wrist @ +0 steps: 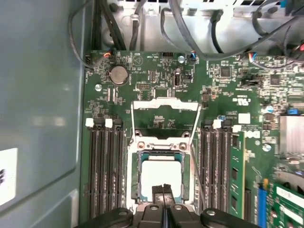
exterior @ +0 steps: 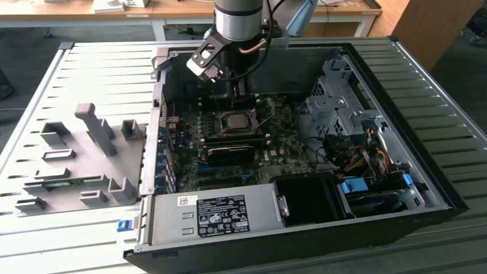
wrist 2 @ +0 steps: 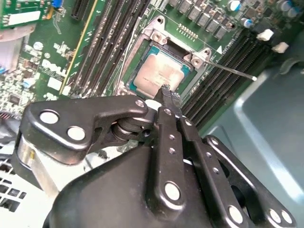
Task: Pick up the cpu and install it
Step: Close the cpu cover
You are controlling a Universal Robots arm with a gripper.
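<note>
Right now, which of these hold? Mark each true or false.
1. The silver-grey square metal-topped cpu lies in the socket on the green motherboard. True.
2. The black end effector has its fingers spread wide. False: they are closed together, over the cpu, with nothing between them.
3. The socket's silver metal retention frame is clamped down over the cpu. False: it is swung open, lying beyond the socket.
4. Grey plastic fixture blocks stand outside the black computer case, on the exterior view's left. True.

cpu (wrist: 159, 173) near edge behind gripper (wrist: 164, 189)
</note>
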